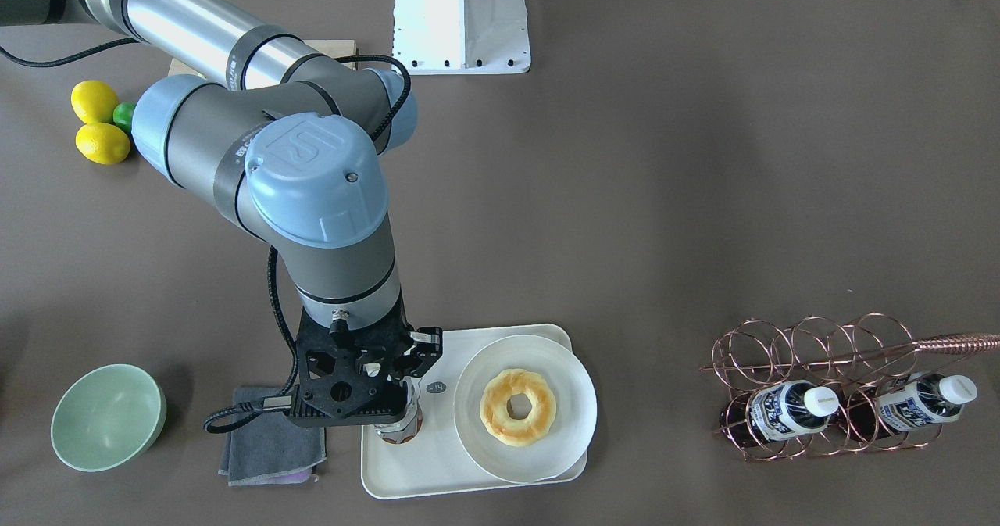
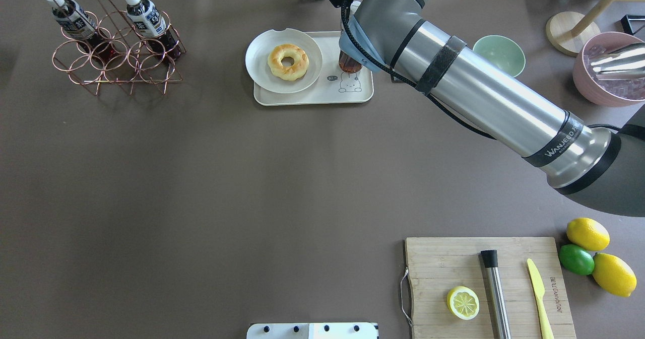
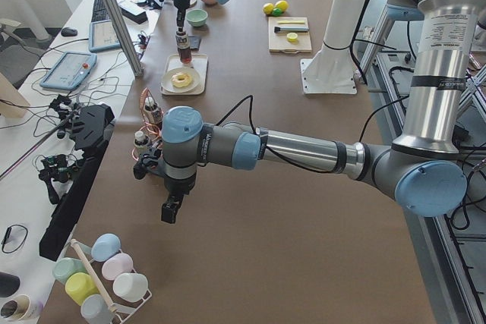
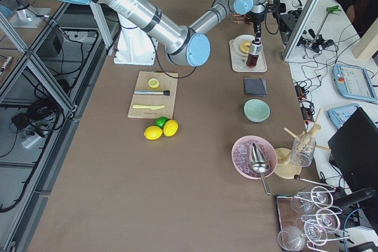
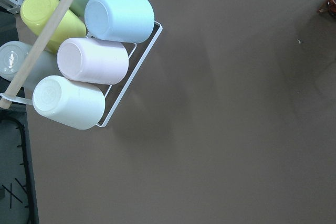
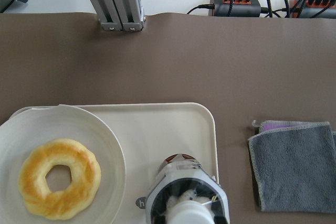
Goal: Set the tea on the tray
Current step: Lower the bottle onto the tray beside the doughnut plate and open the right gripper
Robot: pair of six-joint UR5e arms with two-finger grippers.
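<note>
The tea (image 6: 185, 192) stands upright on the tray (image 6: 157, 129), near its edge and beside a white plate (image 6: 107, 145) that holds a doughnut (image 6: 59, 178). The right gripper (image 1: 391, 405) sits over the tea's cap; I cannot tell how its fingers are set, nor the left gripper's. A copper wire rack (image 1: 812, 346) holds two bottles (image 1: 785, 410).

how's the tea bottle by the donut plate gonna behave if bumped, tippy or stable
Probably tippy: the tea is upright, tall and narrow, over the smooth tray. Dark liquid fills its lower body, so it is likely hefty for its size, which may steady it. Knocked over, its round body would probably roll.
</note>
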